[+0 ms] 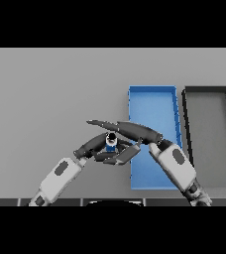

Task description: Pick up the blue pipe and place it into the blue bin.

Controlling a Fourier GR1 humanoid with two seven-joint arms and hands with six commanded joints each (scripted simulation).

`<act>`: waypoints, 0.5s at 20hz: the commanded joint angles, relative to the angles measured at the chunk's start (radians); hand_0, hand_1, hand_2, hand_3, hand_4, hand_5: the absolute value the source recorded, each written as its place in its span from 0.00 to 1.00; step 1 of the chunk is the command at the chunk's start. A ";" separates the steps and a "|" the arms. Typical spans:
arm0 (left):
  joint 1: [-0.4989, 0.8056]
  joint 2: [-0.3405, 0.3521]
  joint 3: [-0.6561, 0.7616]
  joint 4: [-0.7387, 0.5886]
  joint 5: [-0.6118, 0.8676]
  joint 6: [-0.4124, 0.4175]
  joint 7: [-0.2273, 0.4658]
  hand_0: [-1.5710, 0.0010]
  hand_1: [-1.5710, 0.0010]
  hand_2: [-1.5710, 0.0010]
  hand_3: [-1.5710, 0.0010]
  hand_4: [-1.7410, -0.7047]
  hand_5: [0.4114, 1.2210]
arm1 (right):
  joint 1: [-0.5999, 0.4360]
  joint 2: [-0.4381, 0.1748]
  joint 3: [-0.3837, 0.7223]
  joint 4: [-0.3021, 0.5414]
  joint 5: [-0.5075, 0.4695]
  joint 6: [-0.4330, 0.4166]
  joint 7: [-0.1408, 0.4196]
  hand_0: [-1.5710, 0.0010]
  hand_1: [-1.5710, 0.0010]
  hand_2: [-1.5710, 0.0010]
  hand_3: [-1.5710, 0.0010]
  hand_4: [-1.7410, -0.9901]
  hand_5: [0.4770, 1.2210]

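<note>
Head view: my left robot hand curls round the small blue pipe (pixel 111 144) just left of the blue rectangular bin (pixel 152 94); right robot hand reaching over it from the side. I should close the right hand on the pipe and let go with the left, then carry rightward.

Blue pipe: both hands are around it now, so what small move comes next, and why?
Probably close the right hand round the pipe to take it from the left hand. The blue pipe sits between the left hand and right hand, still left of the blue bin, so it must clear the near wall.
</note>
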 commanded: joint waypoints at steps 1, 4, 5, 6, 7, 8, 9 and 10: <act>-0.005 0.000 0.003 0.002 0.004 -0.005 -0.001 0.00 0.00 0.00 0.11 0.02 1.00 | -0.005 0.014 0.015 0.011 0.006 0.008 0.003 0.97 0.95 0.93 0.97 0.63 0.06; -0.036 0.026 -0.027 0.005 -0.127 0.037 0.033 0.37 0.43 0.44 0.53 0.15 1.00 | -0.039 0.034 0.030 0.028 -0.006 0.026 0.031 0.70 0.68 0.68 0.76 0.47 0.08; -0.029 0.016 -0.034 0.002 -0.141 0.051 0.030 0.44 0.47 0.49 0.58 0.13 1.00 | -0.057 0.041 0.035 0.045 -0.006 0.037 0.026 0.56 0.54 0.55 0.64 0.38 0.10; -0.019 0.018 -0.037 -0.009 -0.141 0.055 0.023 0.43 0.45 0.46 0.58 0.10 1.00 | -0.056 0.046 0.039 0.045 -0.024 0.035 0.015 0.44 0.44 0.44 0.55 0.32 0.13; -0.009 0.002 -0.031 -0.003 -0.131 0.061 0.005 0.34 0.36 0.37 0.60 0.08 0.96 | -0.051 0.048 0.043 0.041 -0.061 0.033 0.028 0.36 0.35 0.35 0.47 0.27 0.17; 0.001 -0.017 -0.021 -0.005 -0.103 0.055 0.008 0.28 0.29 0.30 0.63 0.06 0.97 | -0.054 0.054 0.043 0.042 -0.077 0.014 0.035 0.28 0.28 0.28 0.38 0.30 0.23; 0.010 -0.019 -0.011 -0.014 -0.084 0.043 0.008 0.22 0.23 0.24 0.67 0.05 0.98 | -0.046 0.051 0.044 0.035 -0.089 -0.005 0.016 0.23 0.22 0.22 0.30 0.33 0.31; 0.014 -0.035 -0.006 -0.003 -0.072 0.034 0.000 0.18 0.18 0.19 0.66 0.04 0.98 | -0.033 0.049 0.049 0.028 -0.078 -0.014 -0.015 0.18 0.18 0.18 0.24 0.35 0.45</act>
